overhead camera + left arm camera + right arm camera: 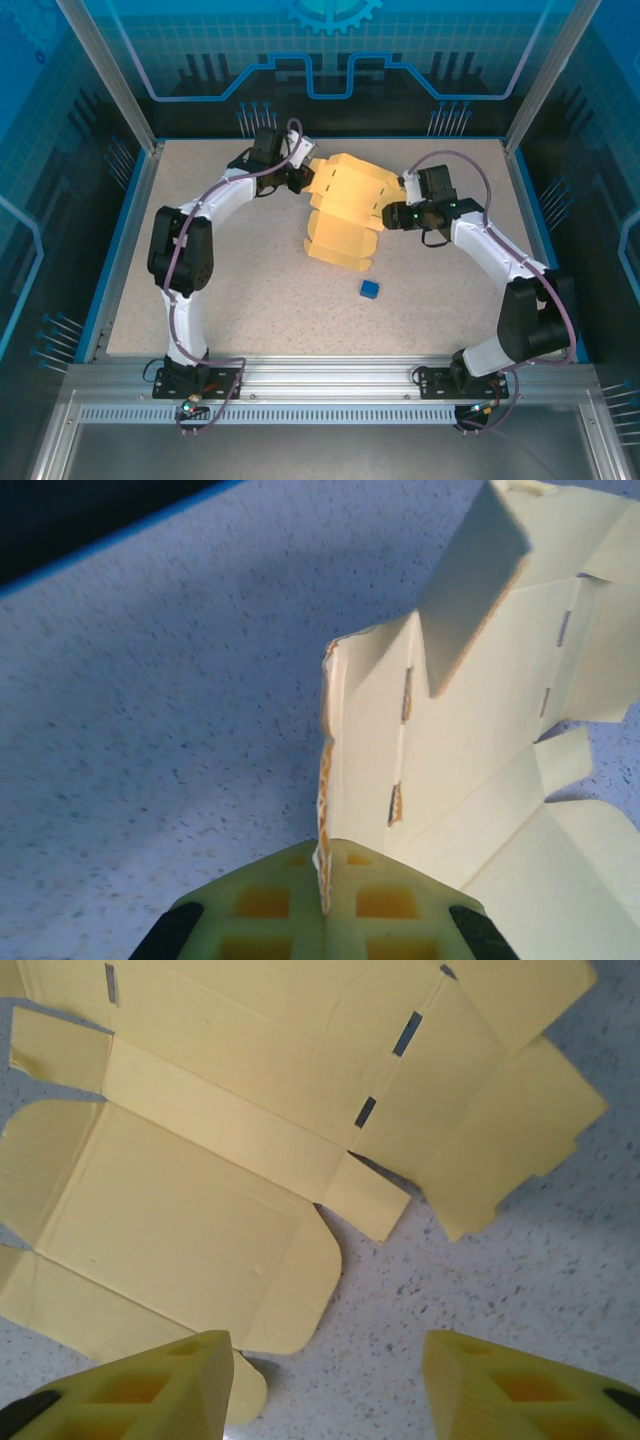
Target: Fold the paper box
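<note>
Yellow box (345,205), seemingly part-raised, sits far-centre on the table (240,300); left jaws clamp its far-left edge, right jaws stand open and empty at its right. Held by one thin edge, it could tear or slip.

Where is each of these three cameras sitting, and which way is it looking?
Top external: above and behind the arms, looking down on the speckled table; left arm, right arm, the pale yellow die-cut cardboard sheet and a small blue cube show.
Left wrist: on the left arm, looking along its yellow left jaws, shut on the sheet's edge.
Right wrist: on the right arm, looking down past its open right jaws at the sheet.
Shared: all three show the sheet and the table.
</note>
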Controlling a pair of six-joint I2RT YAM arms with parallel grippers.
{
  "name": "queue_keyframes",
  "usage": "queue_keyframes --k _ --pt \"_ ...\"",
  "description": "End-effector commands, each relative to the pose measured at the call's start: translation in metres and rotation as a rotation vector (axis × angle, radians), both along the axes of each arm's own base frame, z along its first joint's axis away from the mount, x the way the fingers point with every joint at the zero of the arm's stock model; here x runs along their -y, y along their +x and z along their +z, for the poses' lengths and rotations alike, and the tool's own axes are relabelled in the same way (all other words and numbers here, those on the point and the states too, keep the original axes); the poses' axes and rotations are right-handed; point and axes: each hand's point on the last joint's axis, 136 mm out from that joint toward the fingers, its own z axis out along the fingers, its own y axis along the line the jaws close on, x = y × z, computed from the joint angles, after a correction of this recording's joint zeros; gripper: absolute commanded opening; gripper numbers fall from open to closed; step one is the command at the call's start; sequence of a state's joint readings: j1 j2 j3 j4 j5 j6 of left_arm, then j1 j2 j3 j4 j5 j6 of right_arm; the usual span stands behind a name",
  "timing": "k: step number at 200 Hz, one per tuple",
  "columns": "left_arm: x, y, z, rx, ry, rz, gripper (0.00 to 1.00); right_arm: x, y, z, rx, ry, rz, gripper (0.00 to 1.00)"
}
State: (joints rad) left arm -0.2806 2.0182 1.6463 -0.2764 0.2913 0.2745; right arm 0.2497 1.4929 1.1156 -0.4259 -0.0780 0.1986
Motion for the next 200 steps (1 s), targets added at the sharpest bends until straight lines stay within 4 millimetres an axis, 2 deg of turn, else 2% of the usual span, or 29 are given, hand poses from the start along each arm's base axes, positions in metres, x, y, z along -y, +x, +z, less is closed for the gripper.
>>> queue_keyframes --k 1,15,47,67,81,103,134,200 --pt "-0.015 -0.012 0.004 0.018 0.092 -0.03 0.0 0.009 0.007 0.018 0.062 -0.114 0.004 0.56" --pt "-0.016 -0.017 0.01 0.036 0.102 -0.057 0.0 0.006 0.01 0.032 0.115 -0.125 0.03 0.59" --pt "-0.018 -0.028 0.028 0.098 0.119 -0.107 0.0 -0.015 0.022 0.071 0.263 -0.083 0.13 0.68" --pt "-0.021 -0.03 0.039 0.128 0.111 -0.114 0.0 -0.024 0.041 0.089 0.355 -0.104 0.193 0.69" --pt "-0.021 -0.033 0.042 0.134 0.112 -0.119 0.0 -0.03 0.055 0.095 0.408 -0.157 0.258 0.69" --pt "-0.022 -0.035 0.044 0.137 0.109 -0.119 0.0 -0.044 0.069 0.093 0.449 -0.176 0.4 0.69" --pt "-0.021 -0.036 0.044 0.138 0.099 -0.118 0.0 -0.068 0.067 0.083 0.44 -0.093 0.6 0.69" --pt "-0.018 -0.036 0.046 0.144 0.084 -0.126 0.0 -0.077 0.09 0.047 0.333 -0.067 0.718 0.67"
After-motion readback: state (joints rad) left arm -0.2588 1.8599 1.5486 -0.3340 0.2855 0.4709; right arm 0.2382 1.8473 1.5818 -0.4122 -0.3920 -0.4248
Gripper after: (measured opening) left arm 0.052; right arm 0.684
